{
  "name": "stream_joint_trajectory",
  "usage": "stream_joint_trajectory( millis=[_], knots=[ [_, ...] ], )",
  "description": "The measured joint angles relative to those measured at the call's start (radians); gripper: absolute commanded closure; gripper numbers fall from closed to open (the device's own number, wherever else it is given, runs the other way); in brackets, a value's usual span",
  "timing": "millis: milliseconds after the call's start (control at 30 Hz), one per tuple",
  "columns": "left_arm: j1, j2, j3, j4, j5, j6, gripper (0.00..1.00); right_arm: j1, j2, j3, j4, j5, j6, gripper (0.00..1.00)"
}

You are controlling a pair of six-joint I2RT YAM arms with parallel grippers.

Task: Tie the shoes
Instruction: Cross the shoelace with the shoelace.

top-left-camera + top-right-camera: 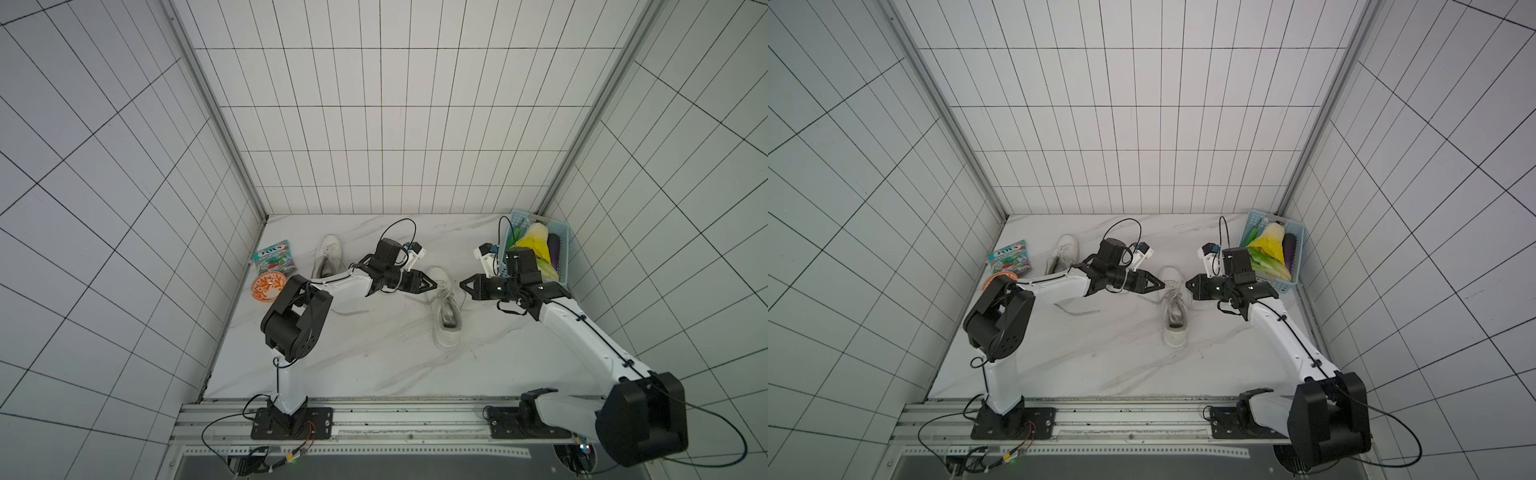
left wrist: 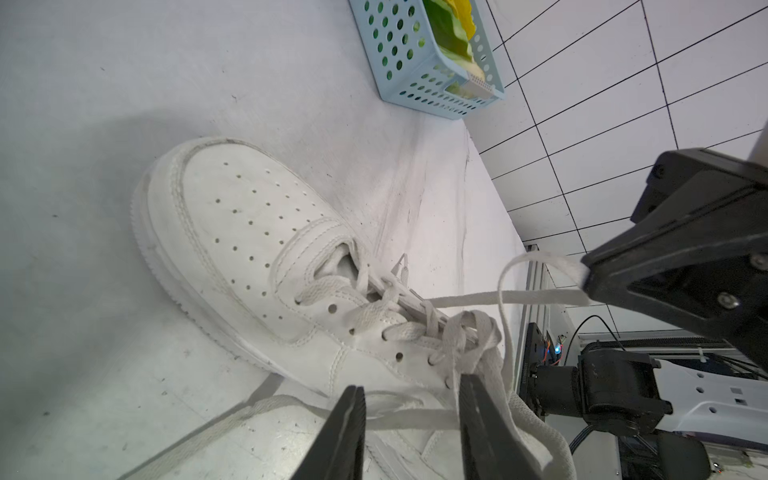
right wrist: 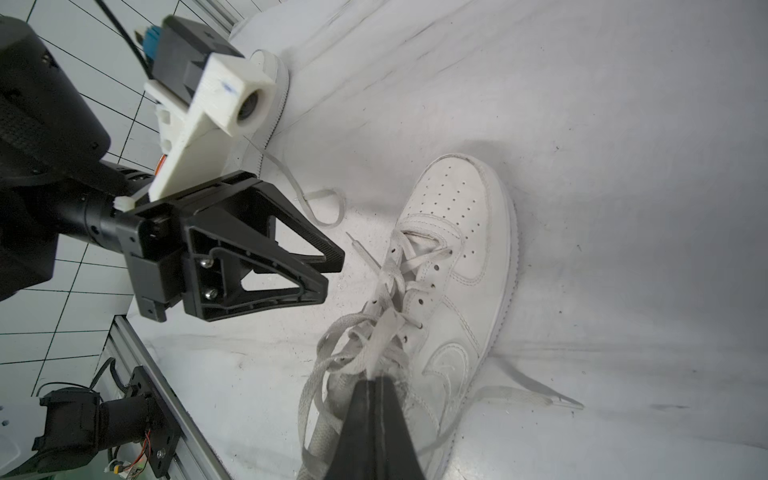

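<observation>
The right gripper (image 3: 376,378) is clamped fully closed on a loop of lace (image 2: 536,296) that rises from the eyelets of the white sneaker (image 1: 446,318) lying on the marble table (image 1: 374,353) just below and between the two grippers, its toe pointing away from the arm bases. The left gripper (image 2: 411,395) faces the right one tip to tip from the sneaker's other side, its jaws partly apart with another lace strand (image 2: 399,417) crossing the gap and not pinched. The second sneaker (image 1: 328,254) lies well back behind the left gripper, beside that arm's wrist
</observation>
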Motion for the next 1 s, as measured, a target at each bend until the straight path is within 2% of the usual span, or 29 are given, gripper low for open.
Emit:
stream_joint_trajectory(
  millis=[167,500,733,1000],
  knots=[
    [-0.003,0.054,0.053,-0.006,0.028,-0.011,0.67,0.0,0.0,0.0,-0.002,0.001,0.0,1.0],
    [-0.04,0.075,0.082,-0.037,0.063,-0.003,0.7,0.0,0.0,0.0,-0.009,0.003,0.0,1.0],
    [-0.045,0.075,0.084,-0.058,0.069,0.014,0.82,0.0,0.0,0.0,-0.018,0.008,0.0,1.0],
    [-0.05,0.062,0.084,-0.069,0.086,0.03,1.0,0.0,-0.002,0.0,-0.024,0.018,-0.001,1.0]
  ],
)
